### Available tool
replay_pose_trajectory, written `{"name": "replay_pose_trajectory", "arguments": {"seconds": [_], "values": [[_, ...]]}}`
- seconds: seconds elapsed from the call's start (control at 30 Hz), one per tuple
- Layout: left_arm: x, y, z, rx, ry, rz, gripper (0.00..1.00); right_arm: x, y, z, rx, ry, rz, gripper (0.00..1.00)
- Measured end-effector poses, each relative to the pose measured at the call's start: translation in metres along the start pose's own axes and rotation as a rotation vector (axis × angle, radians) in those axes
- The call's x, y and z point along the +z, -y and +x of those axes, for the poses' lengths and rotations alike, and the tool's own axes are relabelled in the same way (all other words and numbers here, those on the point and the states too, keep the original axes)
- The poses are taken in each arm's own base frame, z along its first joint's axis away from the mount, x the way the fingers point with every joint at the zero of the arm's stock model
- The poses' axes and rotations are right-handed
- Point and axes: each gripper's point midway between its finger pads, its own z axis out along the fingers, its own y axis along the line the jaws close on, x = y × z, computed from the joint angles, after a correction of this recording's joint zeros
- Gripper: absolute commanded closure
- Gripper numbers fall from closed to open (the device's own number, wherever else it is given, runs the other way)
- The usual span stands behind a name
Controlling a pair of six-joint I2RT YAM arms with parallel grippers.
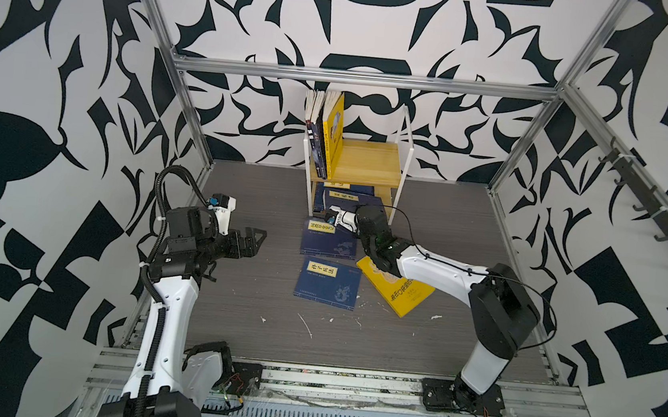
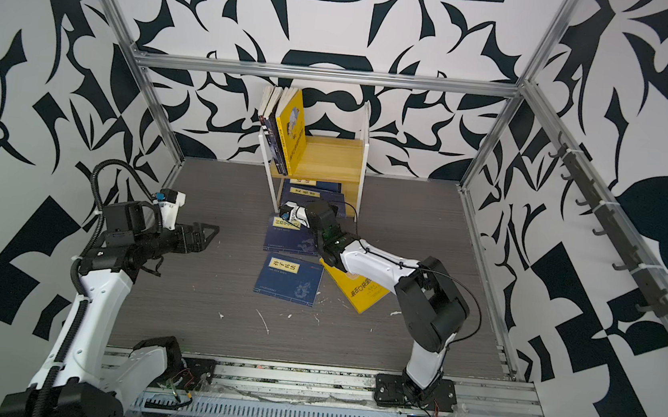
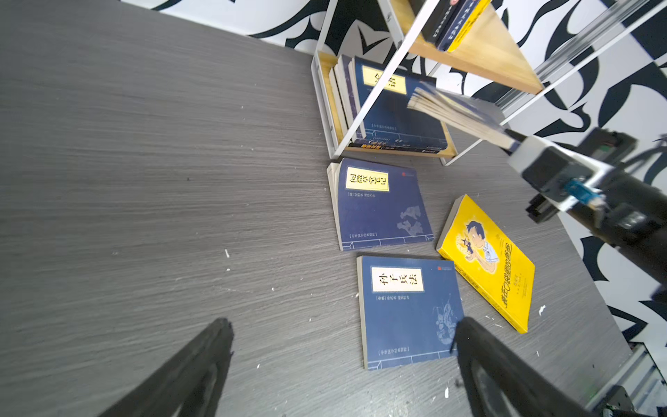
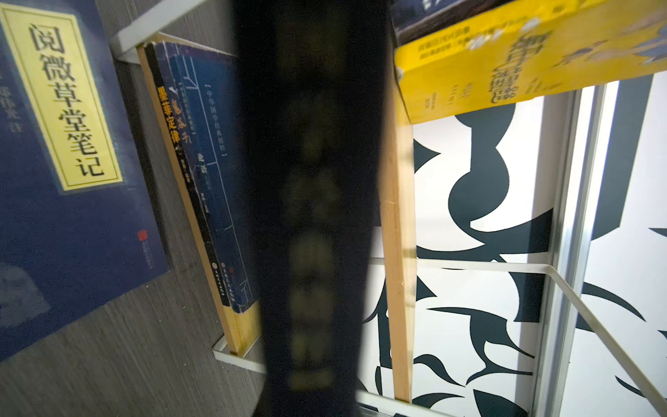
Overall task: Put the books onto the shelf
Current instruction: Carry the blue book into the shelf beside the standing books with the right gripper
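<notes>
1. Grey wood-grain bench (image 1: 249, 335), flecked with white scraps; carries every item below
2. Small two-tier shelf (image 1: 370, 163), light yellowish boards in a thin white frame, at the far edge of the bench against the patterned wall. Upper tier: a few paperbacks upright at one end, a bright yellow shelved book (image 1: 334, 134) outermost, the rest of the board bare. Lower tier: navy and black-spined stored books (image 3: 393, 119); stacked or leaning, cannot tell
3. Right hand (image 1: 329, 217): clamped on the edge of a navy held paperback (image 3: 458, 112), poised at the mouth of the lower tier. Step judged in hand: shelving this book. The next move likely calls for squaring it to the gap between the white posts, sliding it in against the stored books, then letting go
4. Left hand (image 1: 258, 243): jaws spread wide, empty, hovering over bare bench, well apart from the books
5. Unshelved, flat on the bench, three: near navy paperback (image 1: 327, 286); far navy paperback (image 1: 329, 238), just before the shelf; yellow cartoon-boy paperback (image 1: 399, 295), partly under the right arm
6. Writing: near label (image 3: 397, 279) reads 孙子兵法; far label (image 4: 65, 101) reads 阅微草堂笔记; lower-tier navy spine (image 4: 202, 159) reads 论语; black spine (image 4: 168, 112) reads 墨菲定律 in orange; the held paperback's spine is blurred and unread; no brand legible on either arm
</notes>
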Motion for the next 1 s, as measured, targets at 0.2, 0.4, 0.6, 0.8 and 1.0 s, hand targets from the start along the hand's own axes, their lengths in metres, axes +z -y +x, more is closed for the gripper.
{"name": "replay_pose_trajectory", "arguments": {"seconds": [0.2, 0.4, 0.6, 0.8, 1.0], "values": [[0.003, 0.005, 0.000, 0.043, -0.004, 0.014, 0.00, 0.019, 0.005, -0.004, -0.002, -0.007, 0.019, 1.00], [0.005, 0.006, -0.003, 0.048, 0.012, 0.029, 0.00, 0.044, 0.003, -0.006, 0.004, -0.007, 0.002, 1.00], [0.005, 0.004, 0.000, 0.030, 0.011, 0.033, 0.00, 0.058, -0.012, -0.007, 0.006, 0.003, -0.072, 1.00], [0.005, 0.004, -0.001, 0.011, 0.017, 0.040, 0.00, 0.067, -0.040, -0.003, -0.013, -0.010, -0.175, 1.00], [0.005, 0.005, -0.002, -0.004, 0.019, 0.054, 0.00, 0.070, -0.053, 0.001, -0.026, -0.022, -0.259, 1.00]]}}
